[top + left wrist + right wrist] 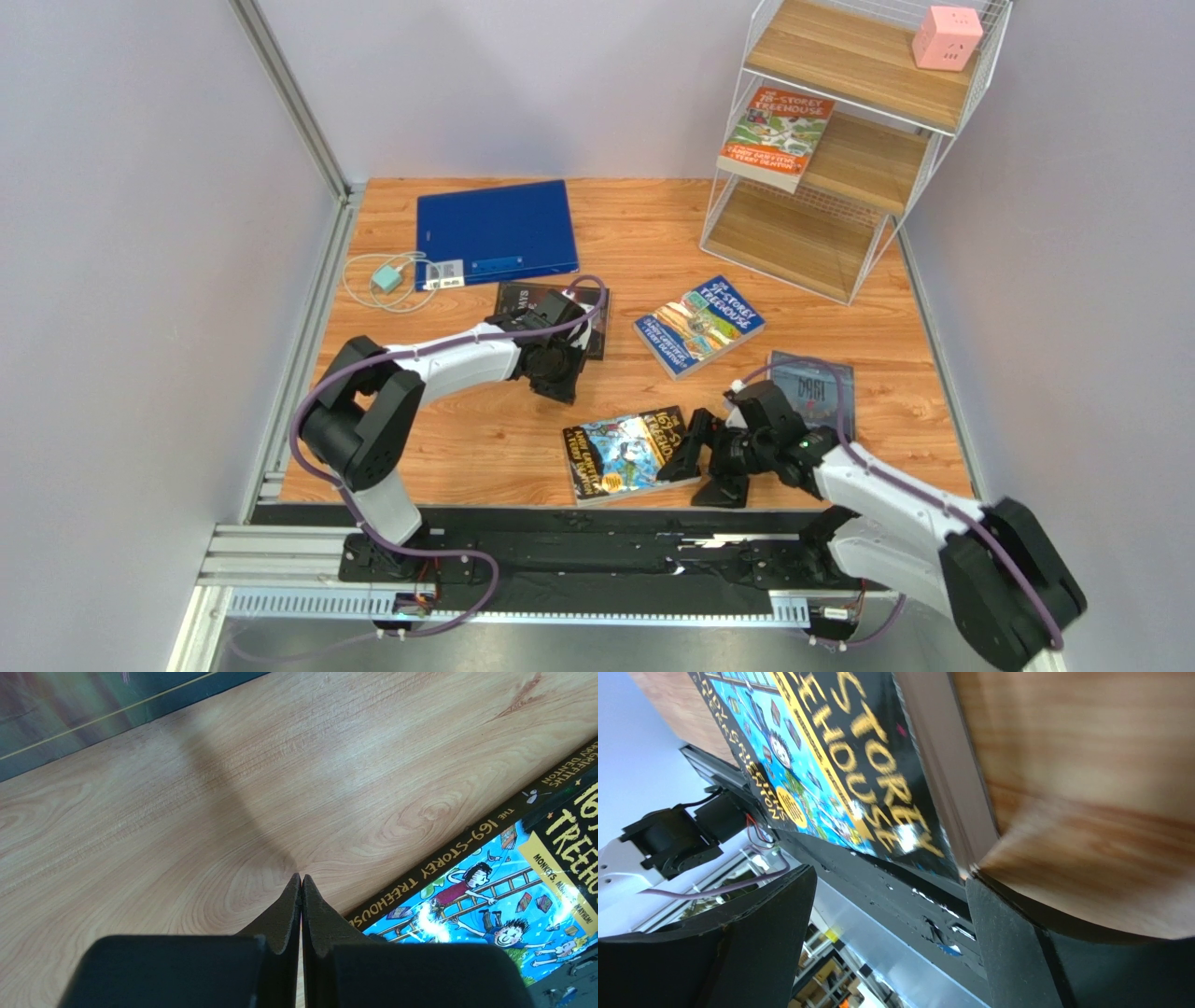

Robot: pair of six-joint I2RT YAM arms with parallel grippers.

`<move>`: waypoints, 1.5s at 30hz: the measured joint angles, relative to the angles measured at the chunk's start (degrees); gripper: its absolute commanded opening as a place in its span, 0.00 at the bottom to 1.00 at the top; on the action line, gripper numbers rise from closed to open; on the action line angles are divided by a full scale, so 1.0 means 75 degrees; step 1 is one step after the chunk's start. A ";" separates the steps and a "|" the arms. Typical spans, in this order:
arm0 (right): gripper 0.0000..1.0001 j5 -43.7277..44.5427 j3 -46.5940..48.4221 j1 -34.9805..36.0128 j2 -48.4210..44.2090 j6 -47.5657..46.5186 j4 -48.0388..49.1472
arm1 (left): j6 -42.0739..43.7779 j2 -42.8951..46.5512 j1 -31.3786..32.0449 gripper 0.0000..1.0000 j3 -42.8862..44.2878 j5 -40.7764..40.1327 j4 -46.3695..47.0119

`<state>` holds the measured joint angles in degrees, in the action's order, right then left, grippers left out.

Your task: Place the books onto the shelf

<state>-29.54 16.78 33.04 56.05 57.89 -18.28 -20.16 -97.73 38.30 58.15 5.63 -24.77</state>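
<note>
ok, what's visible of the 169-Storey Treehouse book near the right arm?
The 169-Storey Treehouse book is a thin, glossy paperback with a black cover, a blue cartoon panel and a yellow title. It lies flat, cover up and slightly askew, on the wooden table near its front edge. The right gripper, jaws open, sits at its page edge; contact can't be confirmed.

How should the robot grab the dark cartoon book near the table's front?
I'd pinch the dark cartoon book by its thin right edge, coming in low from the right, where the open right claw is. It lies flat, so only an edge fits.
</note>
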 measured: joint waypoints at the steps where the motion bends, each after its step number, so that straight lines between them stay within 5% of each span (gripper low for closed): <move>1: 0.87 0.0064 0.0172 0.0055 0.0388 -0.0064 0.0108 | 0.0015 0.0000 0.0000 0.00 0.0000 0.0000 -0.0029; 16: 0.85 0.1373 0.4144 0.0157 0.3987 -0.1580 0.1029 | -0.0026 0.0469 -0.0003 0.00 -0.0717 0.0440 -0.0044; 27: 0.80 0.1142 0.3681 0.0160 0.3800 -0.1702 0.1099 | -0.0431 0.0918 0.0102 0.00 -0.1402 0.0906 0.0289; 37: 0.70 0.0119 0.2932 0.0358 0.3654 -0.1413 0.2658 | -0.0702 0.0877 0.0580 0.00 -0.1314 0.1049 0.0542; 38: 0.67 0.0006 0.2952 0.0423 0.3847 -0.1405 0.2780 | -0.0720 0.0877 0.0589 0.00 -0.1309 0.1052 0.0600; 41: 0.15 -0.0154 0.3080 0.0627 0.4392 -0.1396 0.2804 | -0.0772 0.0880 0.0592 0.02 -0.1309 0.1032 0.0705; 42: 0.01 -0.0195 0.3139 0.0670 0.4529 -0.1495 0.2786 | -0.0804 0.0892 0.0589 0.09 -0.1309 0.1005 0.0717; 43: 0.00 -0.0233 0.3214 0.0705 0.4651 -0.1486 0.2742 | -0.0845 0.0921 0.0592 0.31 -0.1309 0.0915 0.0717; 45: 0.00 -0.0227 0.3334 0.0740 0.4744 -0.1533 0.2570 | -0.0906 0.1102 0.0597 0.53 -0.1320 0.0653 0.0653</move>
<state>-31.24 41.78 38.59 91.64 46.39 0.99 -26.96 -89.47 42.78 48.25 10.52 -19.88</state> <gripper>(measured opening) 0.033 0.087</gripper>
